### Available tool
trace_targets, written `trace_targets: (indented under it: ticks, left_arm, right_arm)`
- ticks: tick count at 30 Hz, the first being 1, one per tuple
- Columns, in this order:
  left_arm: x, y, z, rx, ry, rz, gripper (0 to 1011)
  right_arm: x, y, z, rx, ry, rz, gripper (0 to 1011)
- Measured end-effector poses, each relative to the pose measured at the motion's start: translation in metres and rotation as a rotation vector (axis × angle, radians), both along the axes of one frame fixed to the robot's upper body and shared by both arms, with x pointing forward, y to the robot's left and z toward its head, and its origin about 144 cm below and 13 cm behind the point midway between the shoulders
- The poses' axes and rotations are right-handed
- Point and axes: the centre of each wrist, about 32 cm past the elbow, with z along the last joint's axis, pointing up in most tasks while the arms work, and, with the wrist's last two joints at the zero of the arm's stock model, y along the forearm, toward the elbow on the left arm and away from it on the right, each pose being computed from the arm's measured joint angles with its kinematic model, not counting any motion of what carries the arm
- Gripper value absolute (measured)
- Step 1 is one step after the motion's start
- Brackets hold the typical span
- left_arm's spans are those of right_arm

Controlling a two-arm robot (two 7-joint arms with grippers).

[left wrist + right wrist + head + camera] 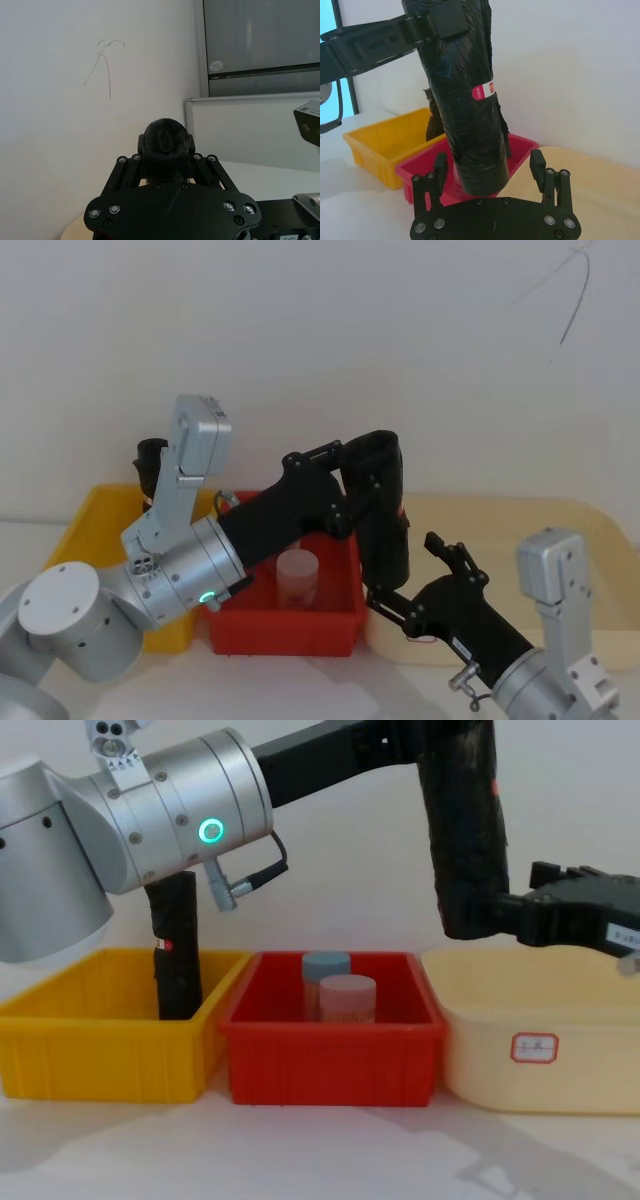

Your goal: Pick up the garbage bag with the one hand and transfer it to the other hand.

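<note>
Left gripper (430, 742) clamps top of upright garbage bag (465, 840) above red bin (330, 1065)/beige tub (480, 1060) junction. Right gripper (489, 167) is open, fingers flanking bag's lower end.

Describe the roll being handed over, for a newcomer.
Above the red bin and cream tub hangs a black garbage bag roll, gripped up high by the left gripper, the right gripper open around its lower end. The other roll stands in the yellow bin.

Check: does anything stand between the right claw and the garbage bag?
Nothing visible does. The left claw holds the garbage bag by its top; the right claw is open around its lower end.
</note>
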Motion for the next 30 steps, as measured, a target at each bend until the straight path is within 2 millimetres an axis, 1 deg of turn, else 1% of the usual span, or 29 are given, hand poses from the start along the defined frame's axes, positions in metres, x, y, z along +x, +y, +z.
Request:
trace_targets:
  ticks: [17,18,19,22,23,24,25,26,28,30]
  left_arm:
    - [0.0,0.0,0.0,-0.001,0.0,-0.003,377]
    - [0.0,0.0,0.0,-0.001,0.0,-0.003,377]
    - [0.0,0.0,0.0,-0.001,0.0,-0.003,377]
    - [0.0,0.0,0.0,-0.001,0.0,-0.003,377]
    - [0.0,0.0,0.0,-0.001,0.0,-0.003,377]
    - [0.0,0.0,0.0,-0.001,0.0,-0.003,377]
    - [0.0,0.0,0.0,-0.001,0.0,-0.003,377]
    - [0.0,0.0,0.0,-0.001,0.0,-0.003,377]
    - [0.0,0.0,0.0,-0.001,0.0,-0.003,377]
    - [0.0,0.0,0.0,-0.001,0.0,-0.003,377]
  right_arm:
    - [0.014,0.013,0.007,-0.005,0.025,0.005,1000]
    - [0.015,0.013,0.007,-0.006,0.026,0.005,968]
    - [0.015,0.014,0.008,-0.006,0.025,0.005,968]
    - [0.016,0.015,0.008,-0.008,0.023,0.004,917]
    - [0.017,0.016,0.008,-0.008,0.022,0.004,874]
    - [0.017,0.016,0.008,-0.009,0.021,0.003,856]
    - [0.018,0.017,0.009,-0.01,0.022,0.001,803]
    - [0.018,0.017,0.009,-0.01,0.021,0.001,803]
    - [0.018,0.018,0.009,-0.011,0.022,-0.001,737]
    - [0.019,0.018,0.01,-0.012,0.023,-0.003,694]
